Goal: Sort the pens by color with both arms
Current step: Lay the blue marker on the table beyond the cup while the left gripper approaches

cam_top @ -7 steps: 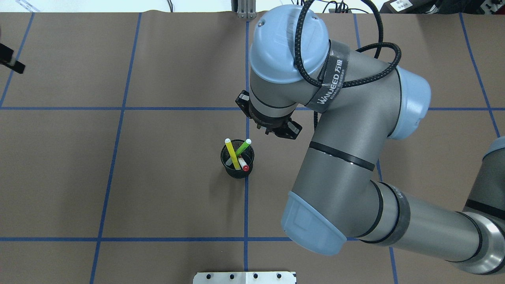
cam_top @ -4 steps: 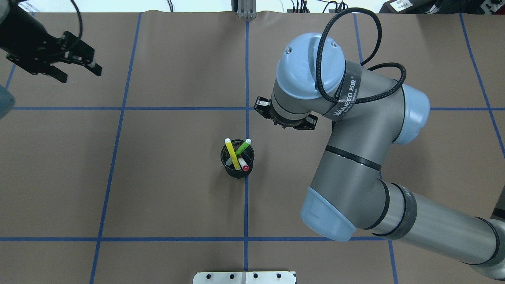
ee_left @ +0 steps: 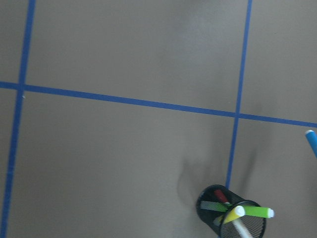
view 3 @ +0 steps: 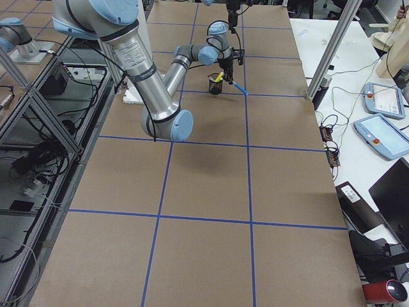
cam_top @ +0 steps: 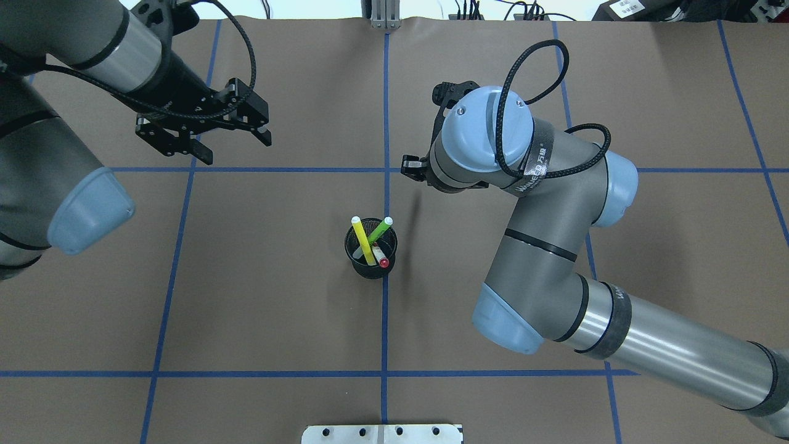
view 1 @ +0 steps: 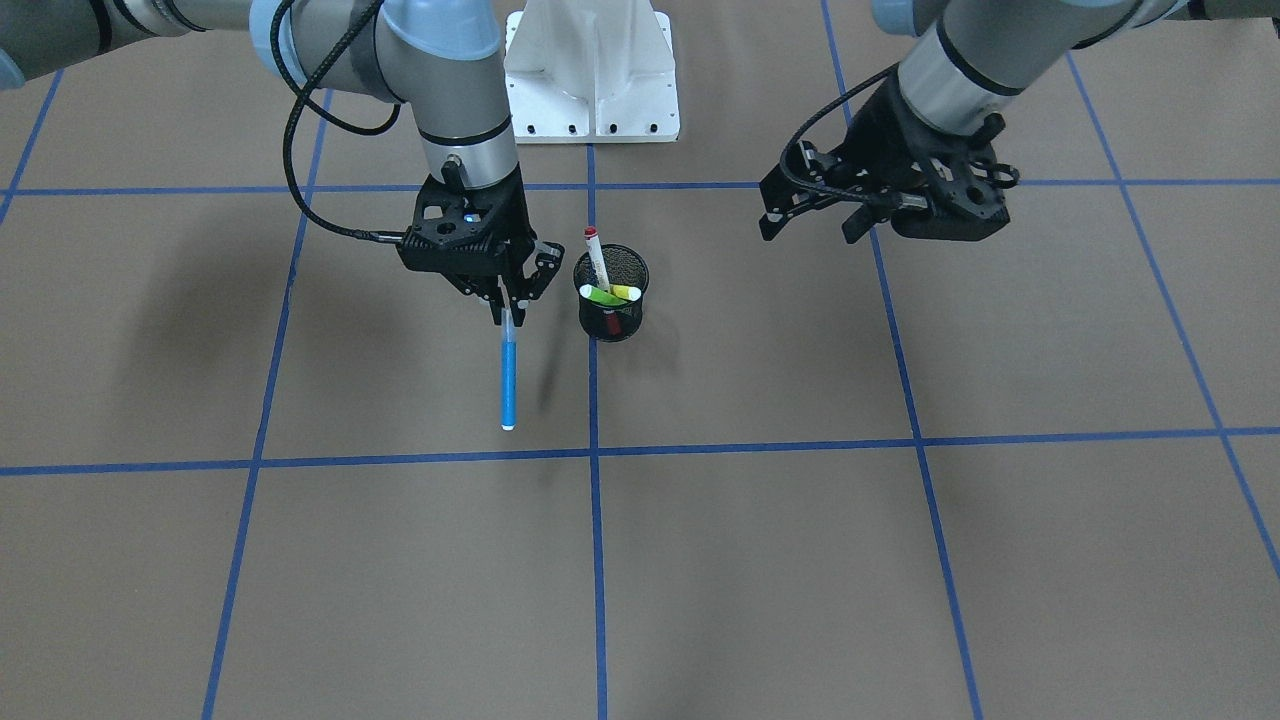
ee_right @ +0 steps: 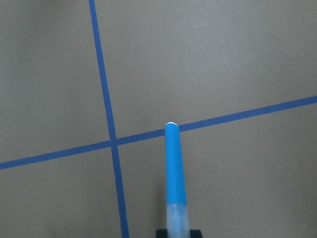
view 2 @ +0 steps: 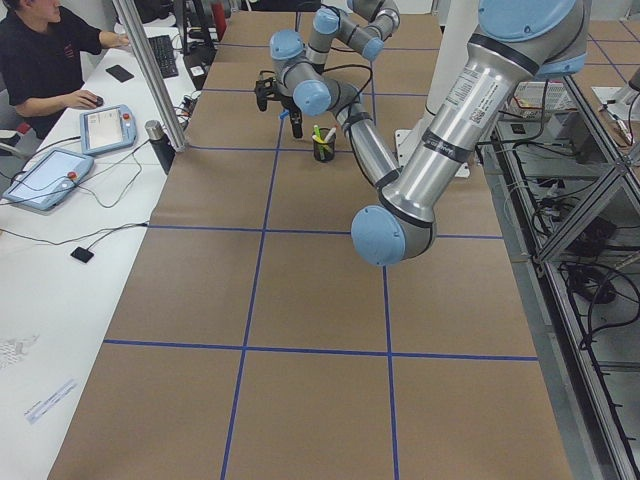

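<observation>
Brown tabletop (view 1: 900,550), blue tape grid: right tool (view 1: 508,305) is clamped on the blue pen (view 1: 509,375) by its pale top end, dangling it, seemingly clear of the paper, beside the mesh cup (view 1: 612,300), presumably for sorting. Left tool (view 1: 812,228) hovers spread wide, empty. Yellow pen (cam_top: 362,240), green pen (cam_top: 379,230) and red-capped pen (view 1: 594,255) stand in that cup.

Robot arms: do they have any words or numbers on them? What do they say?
"WANJEED": white letters on the black strap round the right arm; the signs after it are too small to read.
The white label at the top right of the overhead view: too small to read.
Nothing else readable.
</observation>
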